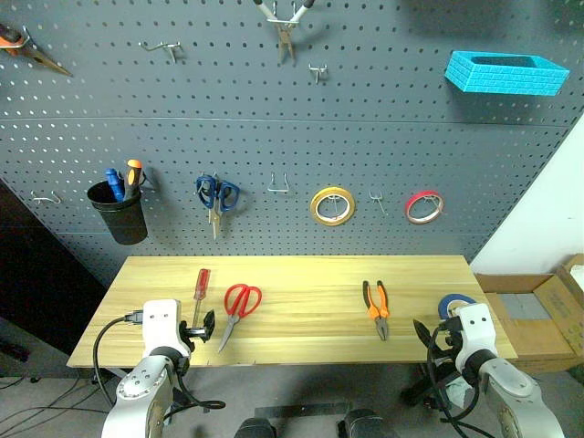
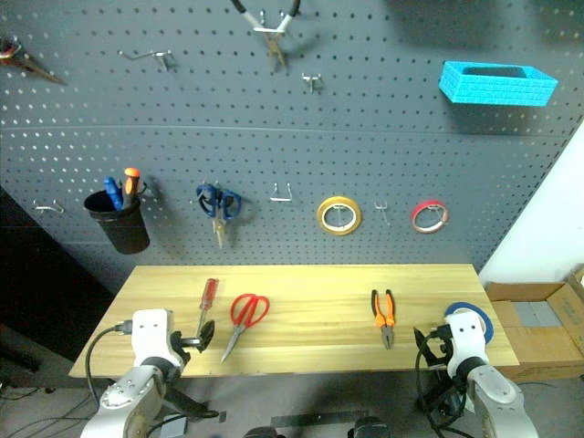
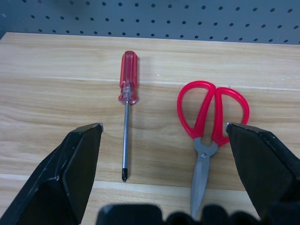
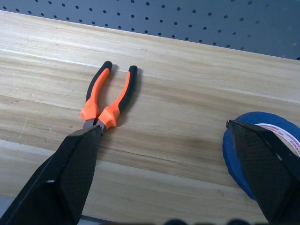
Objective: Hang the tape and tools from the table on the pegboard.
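Both grippers hover wide open and empty at the table's (image 1: pixel 301 274) near edge. The left gripper (image 3: pixel 159 136) frames the screwdriver (image 3: pixel 126 93) and red scissors (image 3: pixel 208 122); the right gripper (image 4: pixel 164 136) sits between the pliers (image 4: pixel 105 101) and the blue tape (image 4: pixel 243 159) (partly hidden by one finger). A grasp could catch two neighbouring tools at once. The head view shows free hooks (image 1: pixel 278 185) on the pegboard (image 1: pixel 274 137), probably the targets; the wrist views show only its lower edge.

Grained wood table (image 1: pixel 301 274), glossy plastic screwdriver (image 3: pixel 127 77) handle
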